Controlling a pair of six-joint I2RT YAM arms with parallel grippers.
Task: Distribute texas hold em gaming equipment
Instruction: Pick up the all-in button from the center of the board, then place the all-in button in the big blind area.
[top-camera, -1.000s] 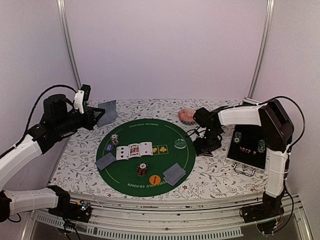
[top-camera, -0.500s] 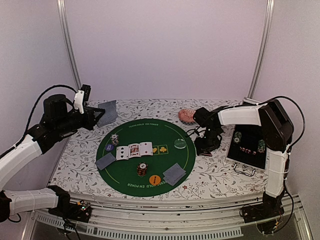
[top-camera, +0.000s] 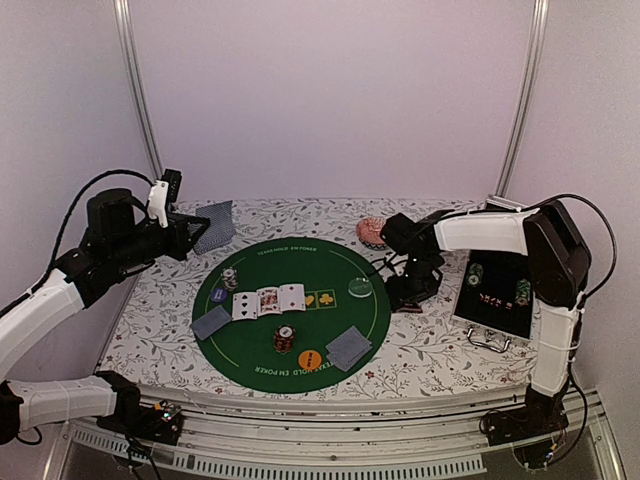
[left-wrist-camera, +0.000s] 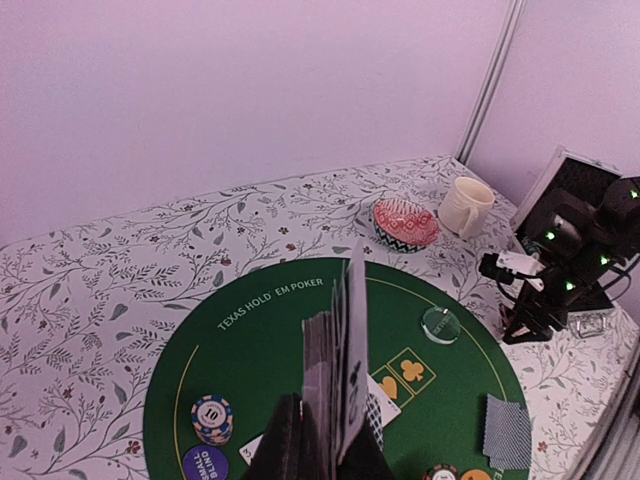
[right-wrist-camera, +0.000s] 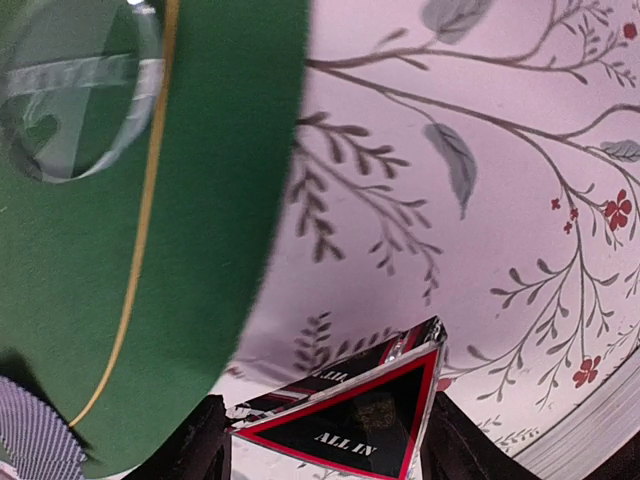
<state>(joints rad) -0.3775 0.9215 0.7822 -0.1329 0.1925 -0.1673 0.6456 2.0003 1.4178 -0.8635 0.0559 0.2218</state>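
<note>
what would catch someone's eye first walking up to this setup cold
The round green poker mat stands out first, in the middle of the flower-patterned table. Next comes the left gripper, high over the table's far-left side and clamped on a thick deck of playing cards. The right gripper sits low just off the mat's right edge, pinching a black-and-red ALL IN marker.

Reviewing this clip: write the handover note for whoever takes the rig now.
Left gripper: shut on the grey-blue-backed card deck, held up at far left.
Right gripper: closed on the black-and-red triangular ALL IN marker, at floral cloth just off the green round mat's right edge.
Done: three face-up cards, two face-down pairs, two striped chip stacks, orange, blue, pale-green buttons on mat.
Left: place marker, probably deal more cards.
</note>
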